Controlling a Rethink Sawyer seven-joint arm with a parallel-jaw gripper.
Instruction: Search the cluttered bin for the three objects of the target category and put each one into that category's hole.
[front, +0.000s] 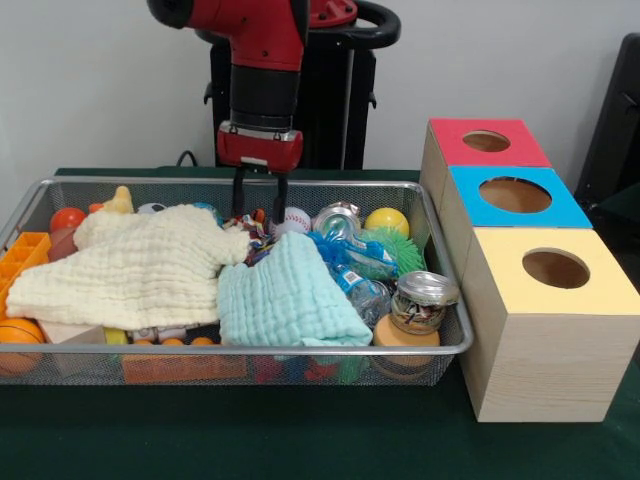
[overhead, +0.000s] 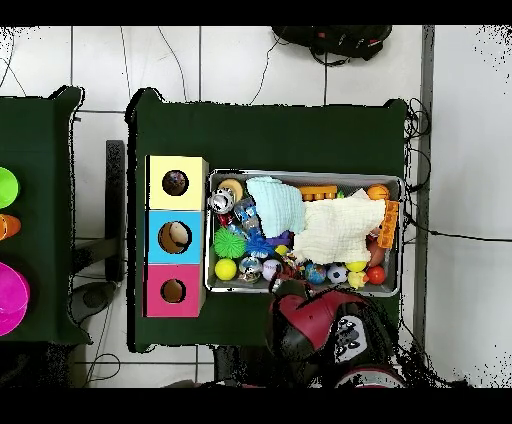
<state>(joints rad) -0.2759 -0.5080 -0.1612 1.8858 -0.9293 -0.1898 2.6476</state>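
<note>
Where the wire bin (front: 445, 345) meets its far wall, arm slightly tilted, gripper (front: 260, 212) spread, tips among the clutter.

Lighting even, diffuse, moderately bright in both views; source apparently overhead. Front view: soft shadow on the dark green desk (front: 300, 440) under the wire bin (front: 445, 345) and beside the yellow box (front: 550, 330). Small glare spots on the jar lid (front: 427, 287) and crushed can (front: 337, 219). Far objects slightly soft. Overhead view: floor tiles (overhead: 250, 60) bright, no harsh shadows.
</note>
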